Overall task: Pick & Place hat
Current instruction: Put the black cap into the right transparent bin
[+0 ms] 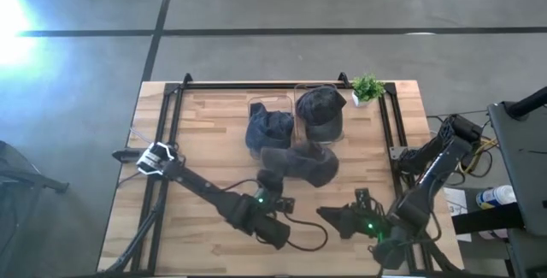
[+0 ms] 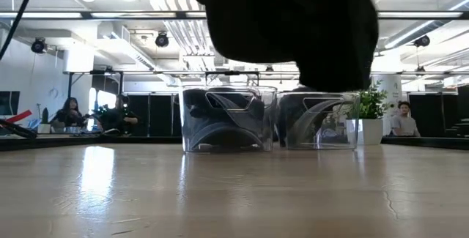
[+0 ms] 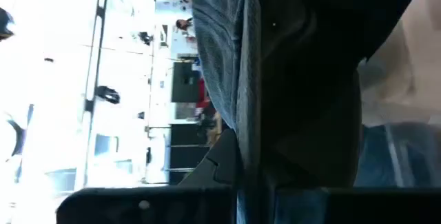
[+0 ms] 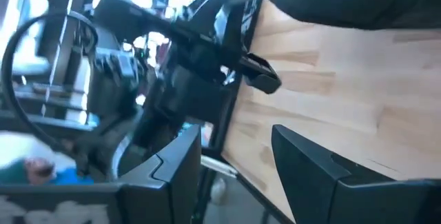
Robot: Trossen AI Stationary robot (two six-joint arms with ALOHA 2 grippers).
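Wooden slats make up the worktop (image 1: 214, 133), which carries two clear bins side by side near its far edge, the left bin (image 1: 269, 128) and the right bin (image 1: 319, 117) each with a dark cap inside, plus a small potted plant (image 1: 367, 88) at the far right corner. Near the middle, just in front of the bins, the left gripper (image 1: 272, 179) is clenched on a grey hat (image 1: 301, 163) (lifted clear of the wood). By the near edge, the right gripper (image 1: 329, 214) hangs with fingers spread, grasping nothing.
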